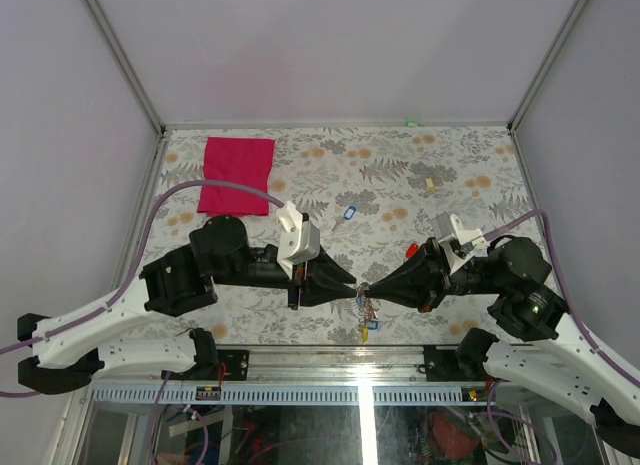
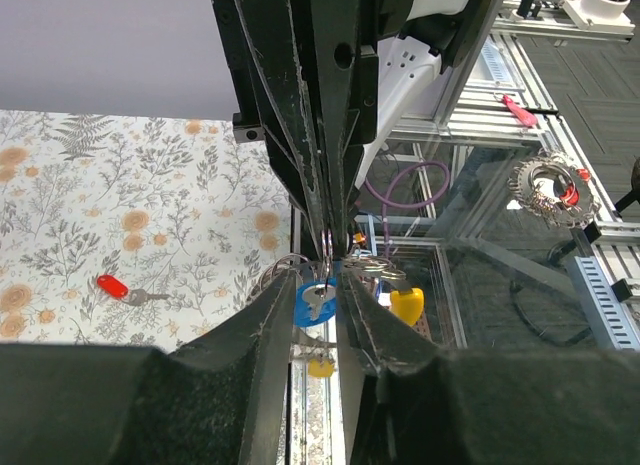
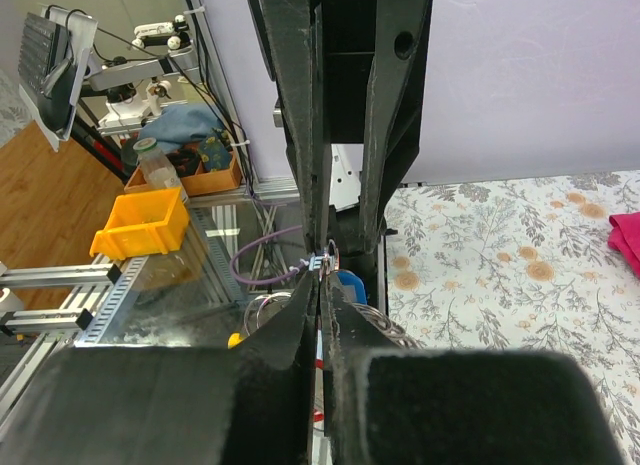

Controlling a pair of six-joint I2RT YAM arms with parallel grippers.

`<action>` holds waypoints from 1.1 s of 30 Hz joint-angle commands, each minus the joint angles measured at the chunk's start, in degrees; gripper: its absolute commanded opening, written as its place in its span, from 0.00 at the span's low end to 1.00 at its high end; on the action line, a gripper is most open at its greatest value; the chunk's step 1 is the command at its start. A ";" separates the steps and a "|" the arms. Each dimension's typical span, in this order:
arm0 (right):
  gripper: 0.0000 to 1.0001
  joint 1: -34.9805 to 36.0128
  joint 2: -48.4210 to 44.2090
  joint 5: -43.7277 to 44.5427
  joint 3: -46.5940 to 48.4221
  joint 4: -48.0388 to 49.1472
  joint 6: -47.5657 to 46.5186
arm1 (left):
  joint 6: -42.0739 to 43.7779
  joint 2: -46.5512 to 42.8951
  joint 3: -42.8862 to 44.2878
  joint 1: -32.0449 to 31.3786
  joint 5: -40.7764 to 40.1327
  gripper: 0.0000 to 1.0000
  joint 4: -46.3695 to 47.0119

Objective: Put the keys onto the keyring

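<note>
Right tool [image 1: 370, 288] is pressed together, tips nose to nose with the left tool [image 1: 350, 284] high above the near edge of the counter [image 1: 460, 155]. It looks to be pinching the keyring [image 2: 278, 268] by its wire, with the bunch hanging below the tips in the air. Left tool stands at a narrow gap with the blue-tagged key [image 2: 313, 300] between its fingers; can't tell if it's actually biting or just bracketing it. Yellow tags [image 2: 405, 303] dangle beside it, apparently already on the ring. At least three keys lie loose on the counter, well apart from the action: a red-tagged key [image 1: 411, 251] just behind the right arm, a second blue-tagged one [image 1: 348, 213] further back and a yellow-tagged one beyond that. Risks as I see them: the grip on the ring is only fingertip on thin wire, so any sideways push from the left could twist it out and drop the lot, and this close to the edge it may go off the counter. If the left lets go before the key's hole is past the ring's split, the key falls. Both tips are crowded, so a small misalignment means finger-on-finger contact rather than key-on-ring
</note>
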 commanded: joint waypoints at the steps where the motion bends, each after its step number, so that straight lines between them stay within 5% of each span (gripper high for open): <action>1: 0.00 -0.04 -0.02 -0.26 2.44 4.66 0.70 | -0.27 0.78 0.85 -0.31 2.08 0.22 3.49; 7: 0.00 -0.04 -0.28 0.20 2.36 4.24 0.39 | 0.37 1.41 1.38 -0.33 2.43 0.00 2.90; 16: 0.00 -0.05 -1.62 2.17 1.67 7.67 1.53 | 0.02 0.31 0.31 -0.33 1.10 0.00 3.76; 33: 0.00 0.02 -2.13 14.15 -7.54 35.01 11.15 | -4.29 -2.17 -6.92 -0.33 -3.31 0.00 14.86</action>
